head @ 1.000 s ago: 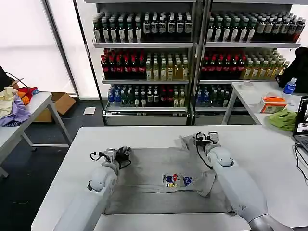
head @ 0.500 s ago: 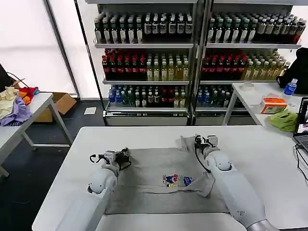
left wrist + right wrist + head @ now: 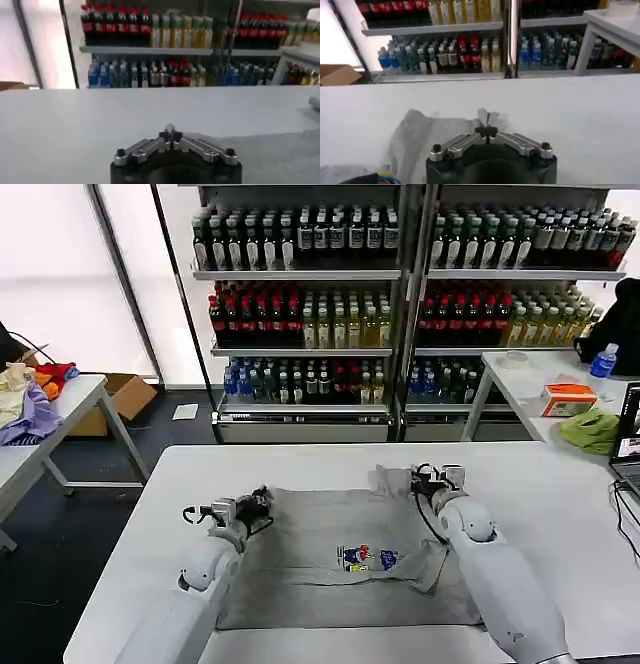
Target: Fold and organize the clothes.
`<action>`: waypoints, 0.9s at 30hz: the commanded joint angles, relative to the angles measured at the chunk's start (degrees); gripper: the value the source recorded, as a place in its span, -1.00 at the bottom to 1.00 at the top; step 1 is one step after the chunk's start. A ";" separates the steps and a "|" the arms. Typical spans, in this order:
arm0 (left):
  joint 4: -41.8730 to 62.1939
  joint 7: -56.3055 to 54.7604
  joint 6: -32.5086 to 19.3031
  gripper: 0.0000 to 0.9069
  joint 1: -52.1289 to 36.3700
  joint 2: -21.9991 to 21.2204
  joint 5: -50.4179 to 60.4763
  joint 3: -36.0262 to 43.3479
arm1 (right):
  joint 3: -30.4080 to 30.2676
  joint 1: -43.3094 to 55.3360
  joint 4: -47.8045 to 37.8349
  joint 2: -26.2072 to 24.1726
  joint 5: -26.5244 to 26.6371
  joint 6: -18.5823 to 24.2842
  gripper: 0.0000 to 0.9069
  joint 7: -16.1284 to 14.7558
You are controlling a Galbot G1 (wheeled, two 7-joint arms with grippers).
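Note:
A light grey T-shirt [image 3: 330,539] lies spread on the white table [image 3: 560,494], its small multicoloured chest print [image 3: 365,559] facing up. The right side is folded inward and a sleeve bunches at the far right corner. My left gripper [image 3: 262,502] sits at the shirt's far left corner. In the left wrist view that gripper [image 3: 170,134] is shut, with a small nub of grey cloth at its tips. My right gripper [image 3: 432,477] rests at the far right sleeve. In the right wrist view it [image 3: 487,131] is shut, pinching a fold of the shirt [image 3: 420,135].
Shelves of bottles [image 3: 400,294] stand behind the table. A side table at left carries lilac, cream and red fabrics [image 3: 30,409]. The table at right holds an olive-green cloth [image 3: 590,432], an orange box [image 3: 568,400] and a blue bottle [image 3: 602,364]. A laptop [image 3: 630,444] is at the right edge.
The right gripper has shifted slightly to the right with the sleeve in it. The left gripper has stayed at the far left corner.

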 commanded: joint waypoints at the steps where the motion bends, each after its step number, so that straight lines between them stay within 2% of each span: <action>1: -3.29 0.37 -2.23 -0.98 1.37 0.46 -0.36 -0.78 | 1.32 -1.96 5.62 -0.56 0.25 0.63 -1.00 -0.06; 16: -9.27 1.02 -0.29 -1.00 5.81 3.43 0.07 -3.15 | 2.43 -8.15 15.91 -3.00 -0.45 0.09 -1.00 3.50; 27: -13.25 1.33 0.06 -0.98 10.95 4.98 0.81 -4.72 | 5.28 -19.30 25.62 -2.86 -1.12 -0.63 -1.00 6.28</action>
